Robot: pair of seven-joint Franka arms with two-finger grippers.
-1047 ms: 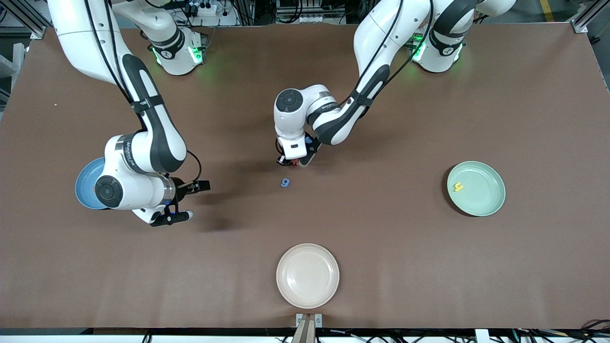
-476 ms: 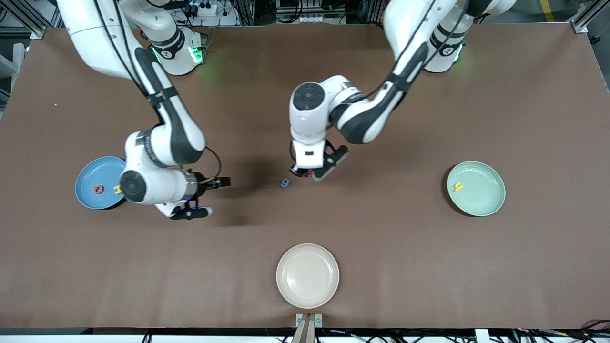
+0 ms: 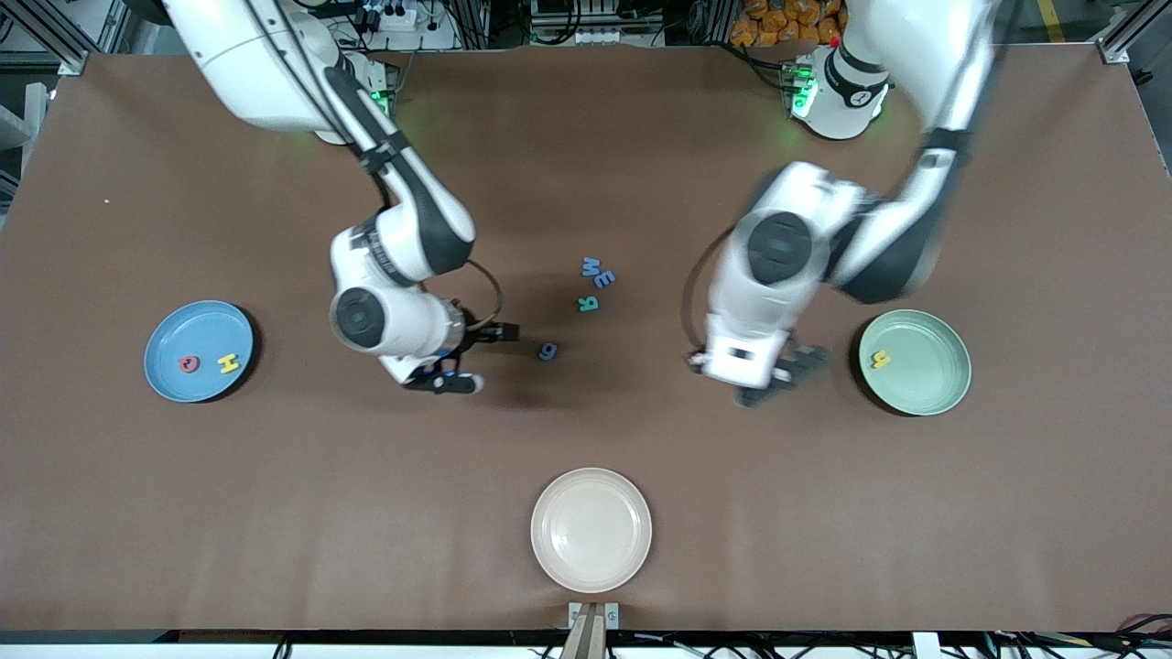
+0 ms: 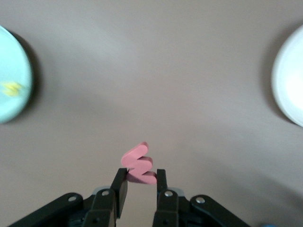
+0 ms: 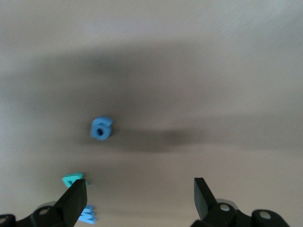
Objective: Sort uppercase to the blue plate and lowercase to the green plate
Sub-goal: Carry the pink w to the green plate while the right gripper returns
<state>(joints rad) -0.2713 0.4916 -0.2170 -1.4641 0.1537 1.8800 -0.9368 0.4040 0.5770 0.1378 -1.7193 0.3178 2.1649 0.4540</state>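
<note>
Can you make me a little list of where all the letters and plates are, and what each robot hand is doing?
blue plate: holds red Q and yellow H
green plate: holds yellow h
cream plate: nearest the camera
loose on table: blue g, teal R, blue M, blue m
left hand: shut on red w, beside green plate
right hand: open, beside blue g

Brown table (image 3: 824,513): plates (image 3: 591,529), letters (image 3: 548,351).
</note>
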